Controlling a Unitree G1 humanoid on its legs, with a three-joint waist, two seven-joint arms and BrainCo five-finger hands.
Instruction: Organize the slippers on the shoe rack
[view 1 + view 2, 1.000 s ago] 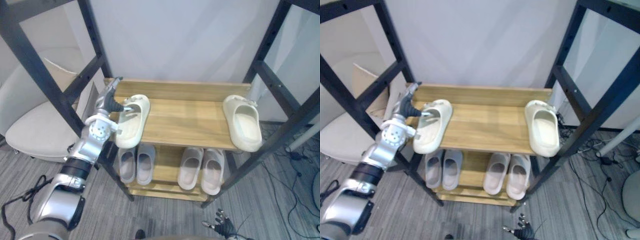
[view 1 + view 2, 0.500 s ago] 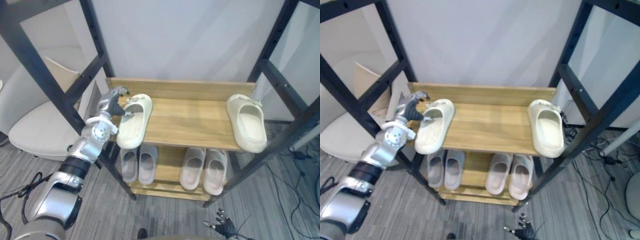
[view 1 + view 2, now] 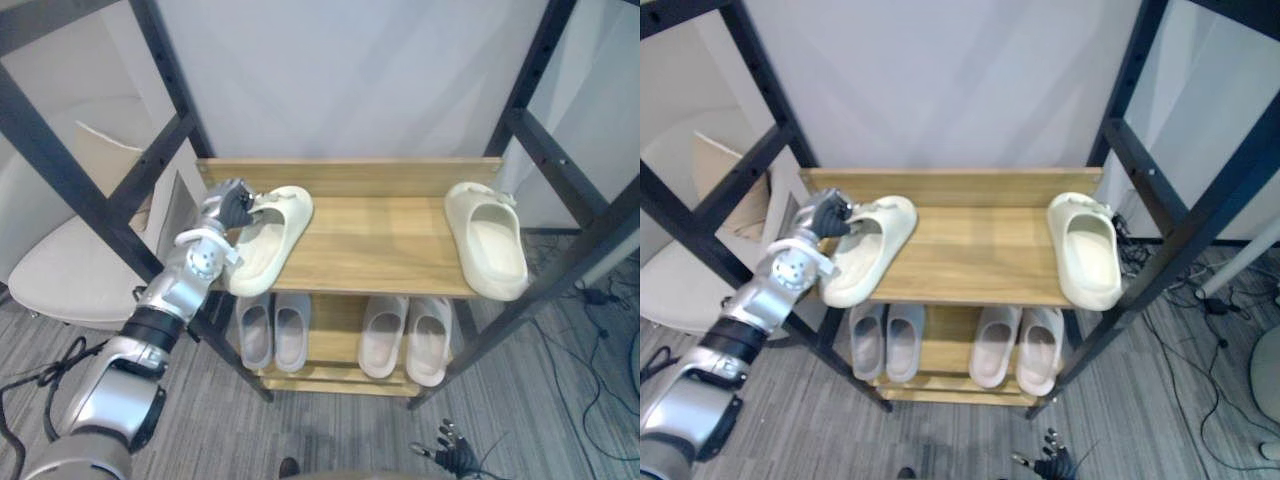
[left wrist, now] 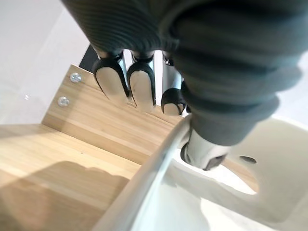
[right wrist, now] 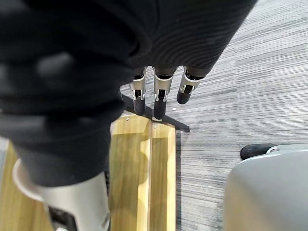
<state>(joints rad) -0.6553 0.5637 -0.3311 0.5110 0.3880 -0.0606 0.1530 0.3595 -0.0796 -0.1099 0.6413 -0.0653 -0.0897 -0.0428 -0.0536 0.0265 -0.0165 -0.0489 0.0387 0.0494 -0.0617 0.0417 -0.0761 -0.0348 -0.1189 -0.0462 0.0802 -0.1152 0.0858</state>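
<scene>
We see the rack [image 3: 372, 242] holding grey pairs [image 3: 383, 336] on its lower shelf and, on top, the right slipper [image 3: 487, 240] lying at its end and the left slipper [image 3: 266, 246] angled, its rim pinched by our left robot hand [image 3: 224, 206], while our right robot hand [image 3: 455, 462] hangs low, fingers straight.

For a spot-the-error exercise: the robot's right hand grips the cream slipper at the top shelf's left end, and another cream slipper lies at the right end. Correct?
Not quite: the left hand grips that cream slipper, as the left eye view shows. The other cream slipper does lie at the right end.
</scene>
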